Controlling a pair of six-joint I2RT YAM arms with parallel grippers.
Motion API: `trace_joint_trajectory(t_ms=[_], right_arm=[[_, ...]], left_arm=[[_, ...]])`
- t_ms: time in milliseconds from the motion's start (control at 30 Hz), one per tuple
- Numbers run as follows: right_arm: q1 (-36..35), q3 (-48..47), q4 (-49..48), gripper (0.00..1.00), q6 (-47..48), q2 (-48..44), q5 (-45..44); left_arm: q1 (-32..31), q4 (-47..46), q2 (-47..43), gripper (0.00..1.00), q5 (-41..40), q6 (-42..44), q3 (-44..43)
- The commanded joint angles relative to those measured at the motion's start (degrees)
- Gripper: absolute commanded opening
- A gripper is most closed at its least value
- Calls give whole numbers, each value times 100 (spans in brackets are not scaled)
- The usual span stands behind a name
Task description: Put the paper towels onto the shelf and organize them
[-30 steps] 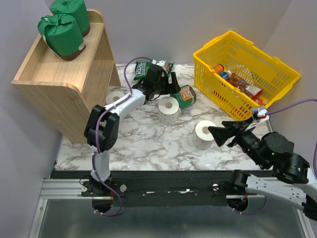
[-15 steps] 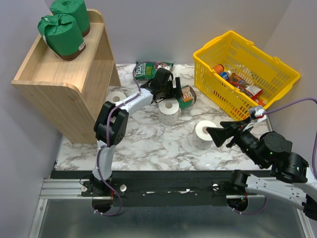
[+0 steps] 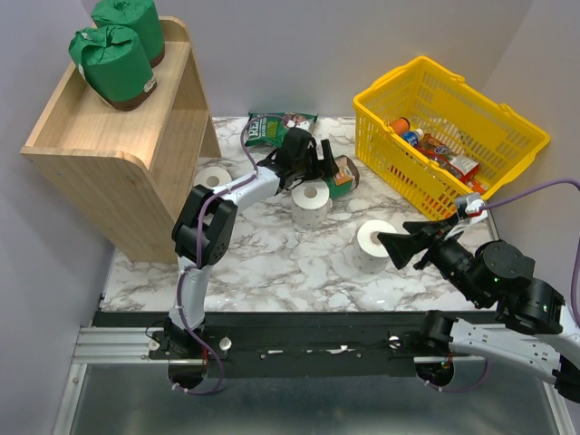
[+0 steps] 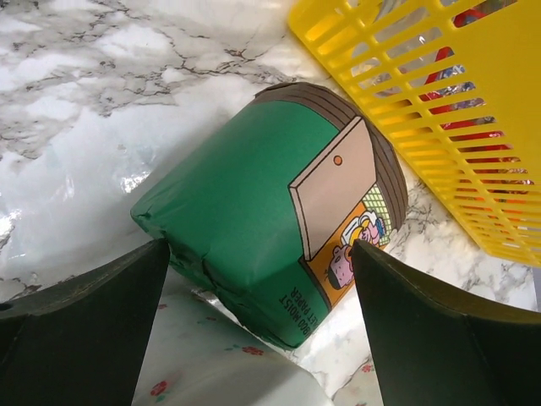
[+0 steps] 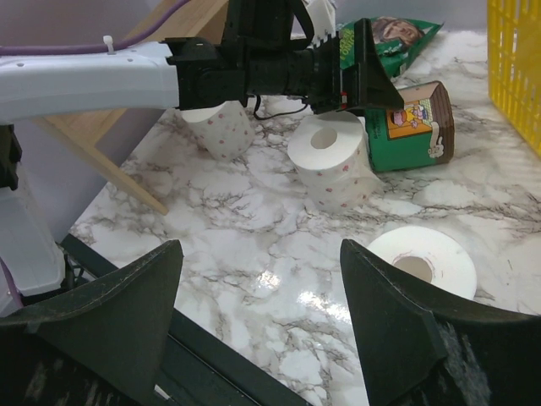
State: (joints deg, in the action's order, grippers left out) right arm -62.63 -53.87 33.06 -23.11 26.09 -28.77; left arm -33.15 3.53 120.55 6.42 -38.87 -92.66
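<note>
Green plastic wraps the roll (image 4: 270, 228) that the left gripper (image 4: 260, 249) is reaching for. That green roll lies on its side on the marble table (image 3: 272, 263), label end towards the yellow basket (image 3: 453, 127), just beside it. The left gripper's jaws are spread wide, one finger on each side of the roll. I cannot tell whether either finger touches the wrapper, and it is not clamped.

A middle white roll (image 3: 310, 201) stands on end just beside the green one, hollow core up, with small red flowers printed on it. A snack bag (image 3: 272, 125) lies flat behind the left gripper near the back wall.

The right gripper (image 5: 260, 254) hovers high over the table with its jaws wide apart and nothing between them. A front white roll (image 3: 373, 245) stands on end lower down, on the table. A third white roll (image 3: 213, 178) sits against the foot of the shelf (image 3: 109, 154).

Up on the shelf's top tray stand a front wrapped roll (image 3: 113, 62) and a back wrapped roll (image 3: 131, 23), both green, touching each other at the far left end.
</note>
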Motion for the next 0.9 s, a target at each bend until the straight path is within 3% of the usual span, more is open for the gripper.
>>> trace_joint_trajectory(t_ms=[0, 200, 400, 533, 567, 633, 867], right_arm=[[14, -54, -80, 84, 140, 10, -14], [14, -45, -89, 84, 237, 28, -93], [5, -36, -89, 84, 264, -7, -111], [14, -45, -80, 84, 237, -25, -67], [5, -45, -80, 84, 220, -42, -67], [14, -45, -80, 84, 202, -86, -41], [5, 8, -80, 84, 176, -148, -58]], left_arm=[[-43, -923, -23, 96, 272, -85, 161], [-43, -1144, 162, 71, 457, -138, 11], [-34, -1197, 170, 54, 553, -86, -32], [-43, -1153, 214, 56, 677, -77, -94], [-43, -1092, 232, 66, 694, -68, -85], [-43, -1056, 223, 73, 712, -94, -15], [-139, -635, 13, 80, 467, -15, 363]])
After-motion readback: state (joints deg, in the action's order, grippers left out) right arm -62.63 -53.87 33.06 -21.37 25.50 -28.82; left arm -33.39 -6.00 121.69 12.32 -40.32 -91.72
